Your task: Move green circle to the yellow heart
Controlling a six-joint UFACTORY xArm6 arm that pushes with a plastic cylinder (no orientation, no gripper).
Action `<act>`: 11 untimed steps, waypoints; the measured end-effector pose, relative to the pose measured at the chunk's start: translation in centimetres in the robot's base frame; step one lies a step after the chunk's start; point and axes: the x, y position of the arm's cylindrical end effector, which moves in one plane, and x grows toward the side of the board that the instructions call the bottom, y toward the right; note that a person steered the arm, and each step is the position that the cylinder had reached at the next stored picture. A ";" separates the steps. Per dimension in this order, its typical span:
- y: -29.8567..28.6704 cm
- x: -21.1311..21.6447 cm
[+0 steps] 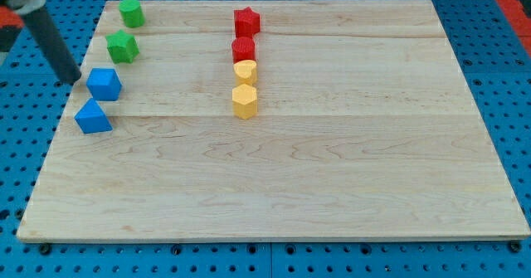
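The green circle (131,12) sits near the board's top left corner. The yellow heart (245,70) lies in a middle column, just below a red block (243,49) and just above a yellow hexagon (244,100). My tip (73,79) is at the board's left edge, just left of the blue cube (104,84). It is below and to the left of the green circle and far left of the yellow heart. The dark rod slants up toward the view's top left.
A green star (123,46) sits just below the green circle. A blue triangle (92,116) lies below the blue cube. A red star (246,21) tops the middle column. The wooden board (332,187) rests on a blue pegboard.
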 end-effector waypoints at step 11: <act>8.0 -9.2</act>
